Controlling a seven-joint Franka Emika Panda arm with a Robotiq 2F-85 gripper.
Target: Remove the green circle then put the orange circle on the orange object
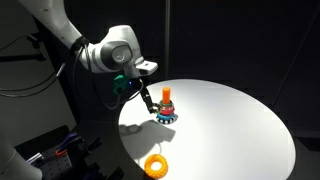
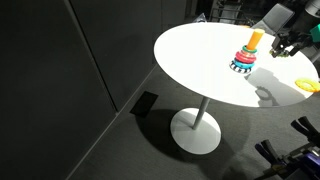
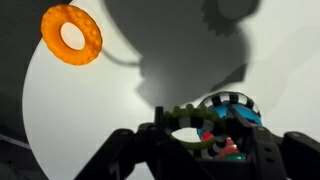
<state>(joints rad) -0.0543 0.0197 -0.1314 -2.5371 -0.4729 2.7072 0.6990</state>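
Thick orange circle [image 3: 93, 40] lying flat on the table [image 1: 230, 120], well apart from the tower [image 1: 167, 112]; orange object [image 1: 167, 96] upright in the tower; thin green circle [image 3: 188, 110] tilted close beside it

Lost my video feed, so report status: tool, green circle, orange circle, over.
Tool at the tower, grip unclear. Green circle right at tool. Orange circle loose on table, apart. Nothing blocking.
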